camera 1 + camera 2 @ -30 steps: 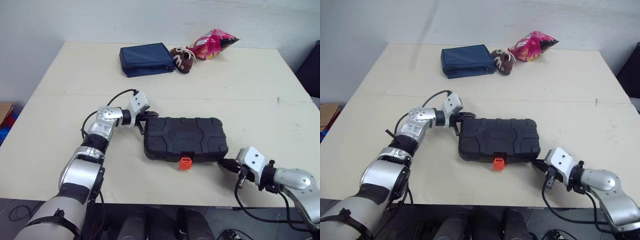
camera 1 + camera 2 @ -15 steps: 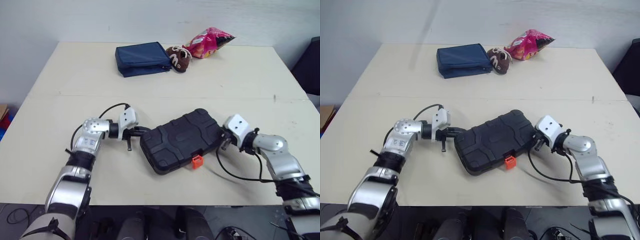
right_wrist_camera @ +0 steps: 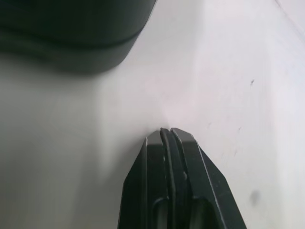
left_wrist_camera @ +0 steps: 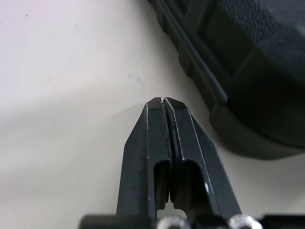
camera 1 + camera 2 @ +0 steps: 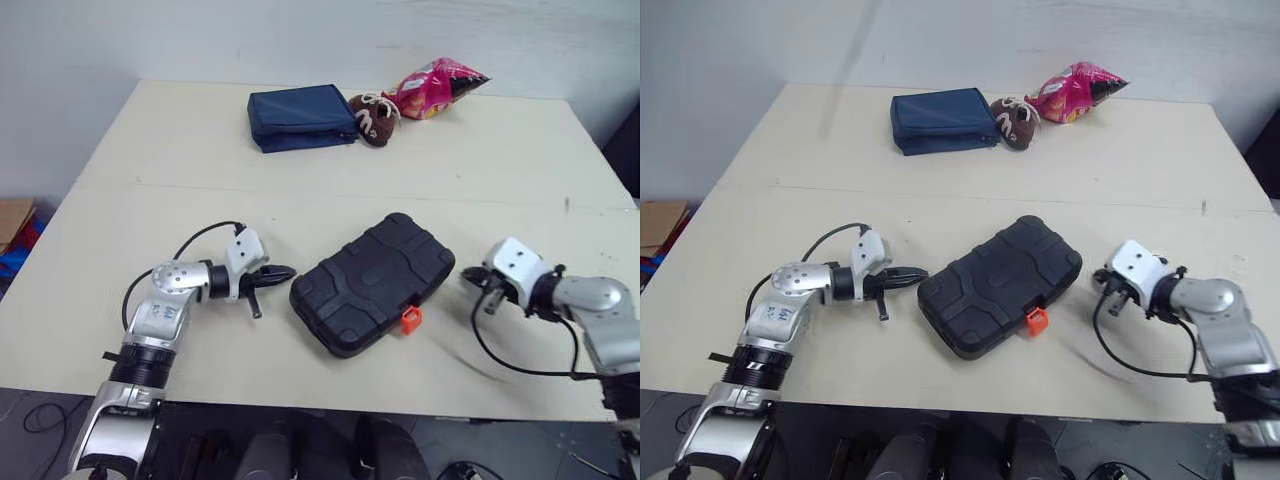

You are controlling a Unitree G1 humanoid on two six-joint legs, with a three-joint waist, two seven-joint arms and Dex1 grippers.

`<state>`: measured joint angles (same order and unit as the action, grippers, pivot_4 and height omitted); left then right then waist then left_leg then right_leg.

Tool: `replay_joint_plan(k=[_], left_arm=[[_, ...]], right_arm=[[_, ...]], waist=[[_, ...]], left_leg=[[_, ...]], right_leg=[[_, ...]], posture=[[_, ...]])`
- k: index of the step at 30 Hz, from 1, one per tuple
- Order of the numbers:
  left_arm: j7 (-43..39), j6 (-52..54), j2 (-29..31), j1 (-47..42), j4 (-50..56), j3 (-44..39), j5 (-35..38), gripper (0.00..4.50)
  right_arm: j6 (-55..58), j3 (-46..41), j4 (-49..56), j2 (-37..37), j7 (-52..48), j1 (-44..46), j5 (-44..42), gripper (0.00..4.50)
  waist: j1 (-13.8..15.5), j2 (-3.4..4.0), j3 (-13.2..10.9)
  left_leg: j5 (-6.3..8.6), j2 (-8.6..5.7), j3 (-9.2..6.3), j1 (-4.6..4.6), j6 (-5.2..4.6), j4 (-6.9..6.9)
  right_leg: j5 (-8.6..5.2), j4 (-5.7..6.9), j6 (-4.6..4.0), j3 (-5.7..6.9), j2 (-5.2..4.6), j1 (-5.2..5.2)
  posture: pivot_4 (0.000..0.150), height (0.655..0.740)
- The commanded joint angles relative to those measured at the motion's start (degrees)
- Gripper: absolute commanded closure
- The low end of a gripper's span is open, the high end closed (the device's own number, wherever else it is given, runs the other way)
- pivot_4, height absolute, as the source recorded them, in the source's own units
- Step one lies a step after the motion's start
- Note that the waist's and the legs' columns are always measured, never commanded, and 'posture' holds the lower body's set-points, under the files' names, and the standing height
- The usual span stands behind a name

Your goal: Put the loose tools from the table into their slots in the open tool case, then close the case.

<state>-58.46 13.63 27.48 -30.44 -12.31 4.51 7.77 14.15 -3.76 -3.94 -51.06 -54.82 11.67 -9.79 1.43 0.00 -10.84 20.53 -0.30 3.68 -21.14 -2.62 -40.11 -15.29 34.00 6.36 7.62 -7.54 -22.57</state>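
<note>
The black moulded plastic tool case (image 5: 372, 282) lay shut on the pale cream desk (image 5: 150, 170). It sat slantwise near the front edge, lid down flat, with its small orange latch (image 5: 410, 320) on the near side facing the robot. The left fingers (image 4: 152, 143) were pressed tight together, nothing between them. They were low over the desk and aimed at the case's left corner, just beside it but with a strip of bare desk between tip and plastic. On the other side, the right fingers (image 3: 195, 181) were likewise squeezed together and empty. They pointed at the case's right end and stood a little apart from it. A black cable looped from that wrist onto the desk. Along the far edge sat a navy blue fabric pouch (image 5: 301, 117). A brown plush shoe (image 5: 371, 118) touched its right side, and a pink crinkled snack bag (image 5: 435, 87) lay just beyond.
</note>
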Motion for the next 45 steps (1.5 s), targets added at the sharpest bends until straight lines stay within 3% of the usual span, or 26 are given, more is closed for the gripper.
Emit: replay_joint_plan(k=[1,10,15,19,24,26,29,32,36,40,45], left_arm=[[-1.53,-0.65,-0.45,-1.48,-0.08,1.10,1.26,4.50],[-1.63,0.04,-0.53,-2.06,-1.09,3.00,0.55,4.50],[1.91,1.61,-1.42,-0.40,0.78,1.87,1.21,4.50],[5.43,5.77,-2.88,-0.54,3.81,-2.15,5.06,4.50],[1.76,1.60,1.03,-2.40,5.67,-6.20,8.72,4.50],[-1.59,0.22,1.54,-5.62,5.70,-7.74,12.12,4.50],[-8.65,0.96,-0.23,-10.50,7.33,-2.44,14.07,4.50],[-11.26,0.61,-3.68,-13.91,5.15,3.30,12.03,4.50],[-7.63,-3.03,-9.07,-17.54,-1.69,8.38,5.99,4.50],[-4.56,-8.06,-12.66,-20.40,-10.79,13.30,-1.15,4.50],[-2.84,-9.08,-14.97,-21.13,-15.77,14.83,-4.35,4.50]], right_arm=[[5.17,-1.04,7.45,-0.48,-3.04,-2.92,-4.42,4.47],[3.36,2.81,4.20,7.88,4.00,5.33,-0.46,4.47],[-0.40,5.08,-3.48,11.82,6.53,12.74,2.73,4.47],[-4.39,4.00,-6.73,12.21,7.87,13.74,3.72,4.47],[-6.04,-1.68,-1.65,10.76,10.41,8.67,1.99,4.47],[-4.19,-6.45,5.02,10.74,8.13,4.27,-4.53,4.47],[4.35,-10.56,18.31,9.16,3.54,-3.91,-14.98,4.47],[10.22,-11.21,26.34,8.73,4.12,-7.27,-20.37,4.47],[14.50,-8.96,32.18,9.42,6.86,-8.02,-22.16,4.47],[14.70,-4.60,33.03,10.35,9.68,-7.87,-18.73,4.47],[13.72,-1.54,32.20,10.74,11.86,-7.62,-15.28,4.47]], waist=[[-0.12,0.01,0.00],[-0.19,0.07,-0.02],[-0.27,0.10,-0.04],[-0.05,0.11,-0.05],[-0.17,0.15,-0.06],[0.16,0.15,-0.07],[0.57,0.18,-0.08],[0.64,0.19,-0.07],[0.03,0.19,-0.07],[-0.01,0.19,-0.07],[0.41,0.19,-0.07]], left_leg=[[0.00,0.01,0.01,0.01,0.01,0.01],[0.00,-0.01,0.17,0.00,0.01,0.02],[0.00,-0.02,0.18,0.00,0.01,0.01],[0.00,-0.02,0.12,-0.08,0.00,0.01],[-0.01,0.00,0.12,-0.06,0.01,0.02],[-0.01,-0.01,0.13,-0.05,0.01,0.01],[-0.01,-0.03,0.02,-0.10,0.01,0.00],[-0.01,-0.07,0.09,0.02,0.00,-0.01],[-0.02,-0.08,0.20,0.08,-0.04,0.01],[-0.02,-0.04,0.25,0.04,-0.02,0.09],[-0.05,-0.12,0.25,-0.05,-0.10,0.04]], right_leg=[[0.00,0.00,0.00,0.02,0.02,0.00],[0.00,0.03,0.00,0.07,0.01,-0.12],[0.00,0.05,0.00,0.10,0.02,-0.13],[0.00,0.02,0.00,0.09,0.00,-0.14],[0.00,0.03,0.00,0.08,0.02,-0.14],[0.00,0.03,0.00,0.10,0.02,-0.13],[0.01,-0.03,0.01,0.10,0.03,-0.09],[0.04,-0.08,0.07,0.15,0.05,0.04],[0.07,-0.05,0.12,0.13,0.08,0.02],[0.05,-0.03,0.08,0.14,0.14,-0.11],[0.07,-0.05,0.11,0.15,0.04,-0.13]], posture=[[0.150,0.7400],[0.150,0.7400],[0.150,0.7400],[0.150,0.7400],[0.150,0.7400],[0.150,0.7400],[0.150,0.7400],[0.150,0.7400],[0.150,0.7400],[0.150,0.7400],[0.150,0.7400]])
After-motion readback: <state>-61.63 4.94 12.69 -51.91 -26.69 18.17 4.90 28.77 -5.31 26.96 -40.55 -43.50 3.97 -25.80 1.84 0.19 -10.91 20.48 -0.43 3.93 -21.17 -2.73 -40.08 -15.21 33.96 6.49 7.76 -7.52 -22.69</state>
